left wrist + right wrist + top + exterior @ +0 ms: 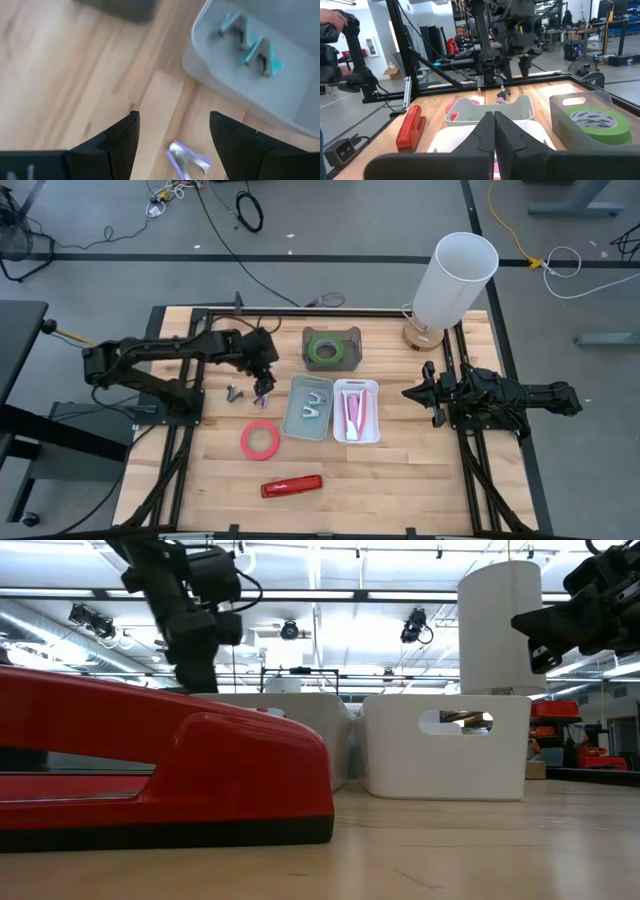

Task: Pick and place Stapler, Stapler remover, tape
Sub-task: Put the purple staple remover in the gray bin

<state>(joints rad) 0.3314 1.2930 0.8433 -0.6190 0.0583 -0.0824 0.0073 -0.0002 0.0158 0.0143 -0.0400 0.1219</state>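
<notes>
High view: left hand (263,388) hovers fingers wide over the small purple staple remover (234,393) on the wooden desk (400,470). Right hand (420,393) waits pinched shut beside the white bin (357,438). Red stapler (292,485) and red tape ring (260,440) lie near the front.

Light is glancing off the glossy red plastic stapler (160,765) lying on the pale, smooth-grained wood table (400,480), while a shiny metal staple remover (187,160) is gleaming beside a matt grey plastic bin (240,95)
</notes>
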